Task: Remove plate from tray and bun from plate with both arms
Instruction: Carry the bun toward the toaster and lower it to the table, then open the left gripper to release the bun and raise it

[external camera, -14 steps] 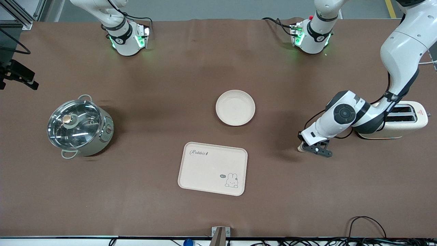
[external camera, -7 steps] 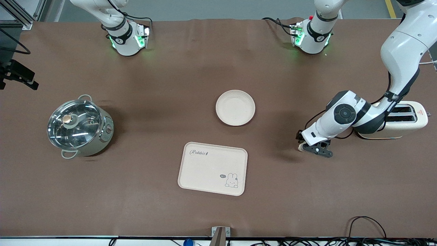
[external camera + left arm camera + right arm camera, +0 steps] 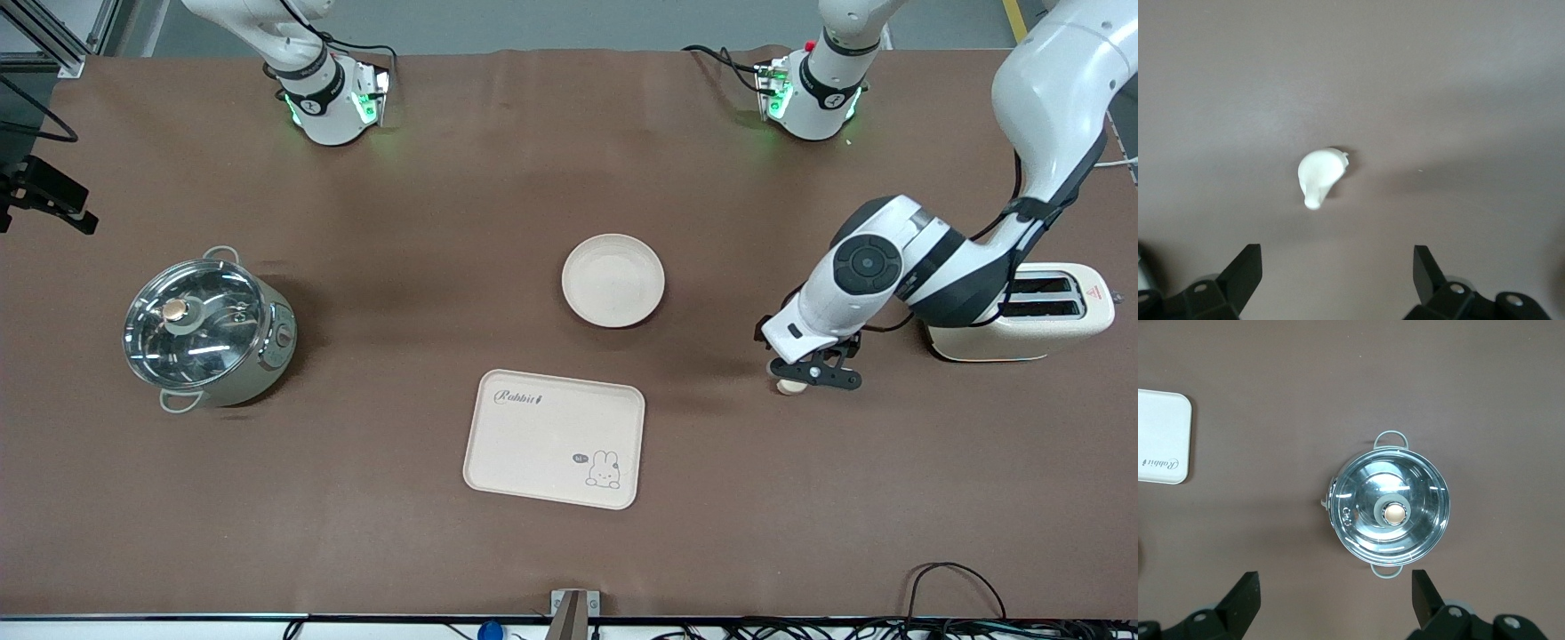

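Observation:
The bun (image 3: 788,386), a small pale lump, lies on the brown table toward the left arm's end; it also shows in the left wrist view (image 3: 1319,175). My left gripper (image 3: 807,370) hangs just above it, open and empty (image 3: 1338,263). The round cream plate (image 3: 613,280) sits at the table's middle, farther from the front camera than the tray. My right gripper (image 3: 1336,587) is open and empty, high over the steel pot (image 3: 1389,513); it is at the left edge of the front view.
A rectangular cream rabbit tray (image 3: 554,438) lies nearer the front camera than the plate. A lidded steel pot (image 3: 206,331) stands toward the right arm's end. A cream toaster (image 3: 1022,318) stands beside the left arm's elbow.
My left arm has risen and shifted slightly toward the plate, lifting its gripper off the bun, which stays on the table. The plate, tray and pot have not moved.

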